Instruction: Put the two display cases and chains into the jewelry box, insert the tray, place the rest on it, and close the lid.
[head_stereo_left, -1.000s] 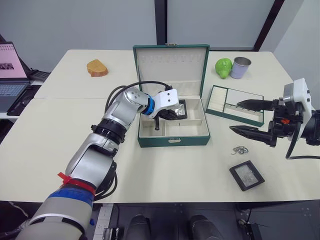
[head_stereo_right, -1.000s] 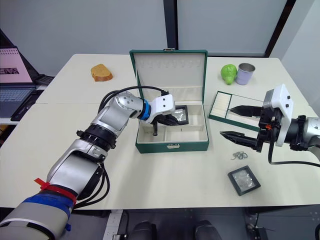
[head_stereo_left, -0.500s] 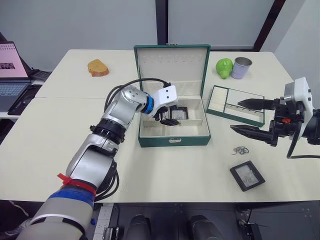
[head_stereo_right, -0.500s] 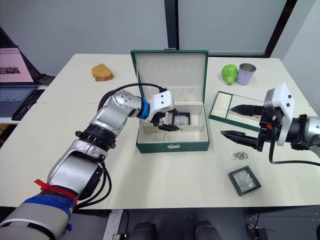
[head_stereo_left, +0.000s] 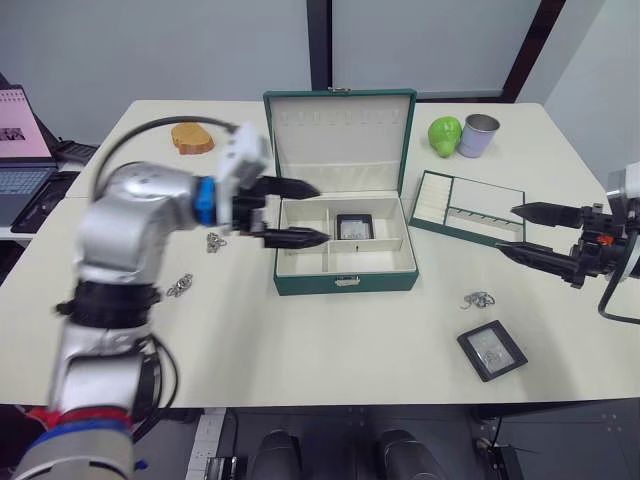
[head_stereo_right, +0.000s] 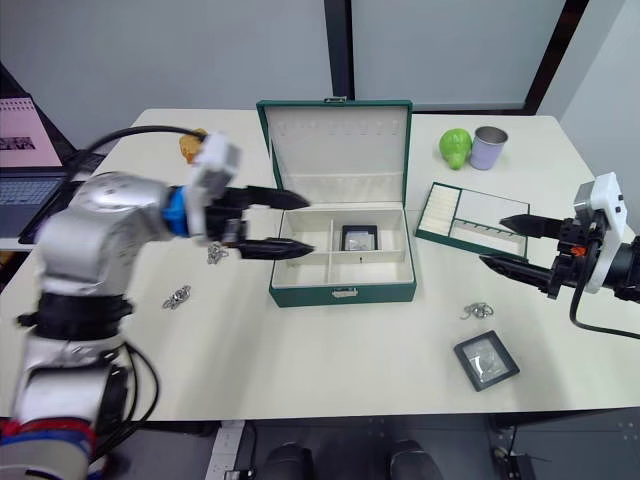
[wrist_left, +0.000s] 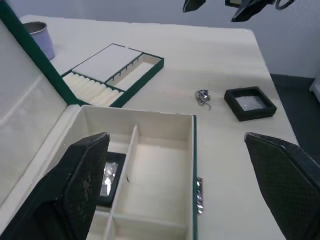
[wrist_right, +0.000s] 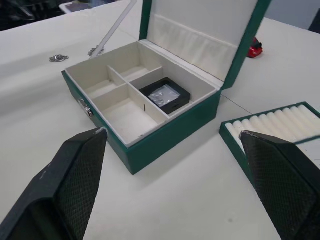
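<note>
The dark green jewelry box (head_stereo_left: 345, 284) stands open mid-table with its lid (head_stereo_left: 340, 135) upright. One black display case (head_stereo_left: 353, 226) lies in its back right compartment. My left gripper (head_stereo_left: 320, 213) hovers open over the box's left side, holding nothing. The second display case (head_stereo_left: 492, 350) lies on the table at the front right, with a chain (head_stereo_left: 480, 299) just behind it. Two more chains (head_stereo_left: 214, 241) (head_stereo_left: 180, 287) lie left of the box. The tray (head_stereo_left: 470, 208) sits right of the box. Beside the tray, my right gripper (head_stereo_left: 508, 230) stands open and empty.
A green fruit (head_stereo_left: 446, 135) and a metal cup (head_stereo_left: 481, 135) stand at the back right. A brown bread-like piece (head_stereo_left: 193, 137) lies at the back left. A laptop (head_stereo_left: 22, 150) sits beyond the table's left edge.
My left gripper opened, left the display case in the box and drew back to the left. The right gripper shifted a little to the right.
</note>
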